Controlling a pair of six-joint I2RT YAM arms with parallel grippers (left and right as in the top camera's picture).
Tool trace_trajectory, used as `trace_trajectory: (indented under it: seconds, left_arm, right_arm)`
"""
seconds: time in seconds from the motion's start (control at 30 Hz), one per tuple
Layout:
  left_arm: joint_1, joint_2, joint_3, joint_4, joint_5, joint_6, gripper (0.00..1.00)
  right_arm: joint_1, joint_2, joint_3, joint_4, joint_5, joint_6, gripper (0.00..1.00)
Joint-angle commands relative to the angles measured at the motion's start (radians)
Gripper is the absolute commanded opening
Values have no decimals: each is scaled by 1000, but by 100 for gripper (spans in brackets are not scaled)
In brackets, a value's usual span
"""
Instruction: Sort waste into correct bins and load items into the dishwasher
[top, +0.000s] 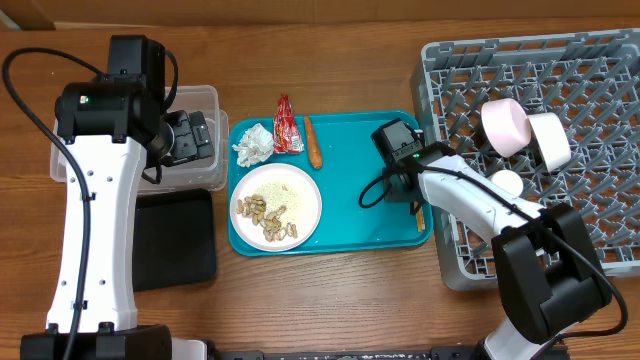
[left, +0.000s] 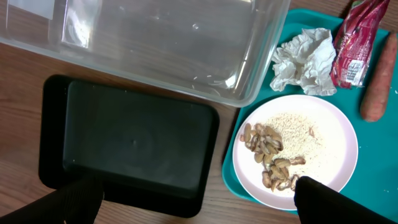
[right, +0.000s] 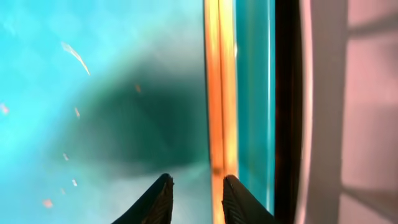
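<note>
Looking down on a wooden surface (top: 330, 300), biggest first. Filling the right side: grey dish rack (top: 600, 60), pegs upright. In the middle: teal tray (top: 365, 225), right edge just beside the rack. Left of that: shallow black tray (top: 175, 240), and on its far side the clear tub (top: 205, 100), one corner close to the teal tray's rim. Sitting in the teal tray's near left corner: round white plate (top: 300, 190). Tipped on their sides among the rack's pegs, touching each other: pale pink bowl (top: 505, 125) and white bowl (top: 548, 140). Hanging above the tub and black tray: left gripper (left: 199, 210), fingers (left: 68, 205) spread wide, holding nothing. Down low at the teal tray's right edge: right gripper (right: 198, 199), fingertips (right: 155, 202) parted only narrowly, clamped on nothing. Standing in the rack just nearer than the pink bowl, beside the right arm (top: 470, 195): small white cup (top: 507, 183). Lying on the teal tray's far left corner, just beyond the plate: crumpled white paper ball (top: 253, 145). Right beside it: red snack wrapper (top: 287, 125), then the orange-brown food stick (top: 313, 143), both lengthwise, near each other. Pressed together along the teal tray's right wall: wooden chopsticks (right: 221, 93), running away from the right gripper's tips, closer to one finger than the other; impossible to tell whether touching it. Heaped on the plate's left half, beside a patch of pale crumbs (left: 298, 127): tan peanut shells (left: 267, 140).
</note>
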Motion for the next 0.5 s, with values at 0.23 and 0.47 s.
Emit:
trace_trajectory:
  seconds: [0.23, 0.47]
  left_arm:
    - [-2, 6, 14, 1, -10, -17, 100]
    - [-2, 6, 14, 1, -10, -17, 100]
  right_arm:
    - [-11, 12, -115, 85, 79, 25, 29]
    - [-6, 13, -116, 83, -172, -47, 25]
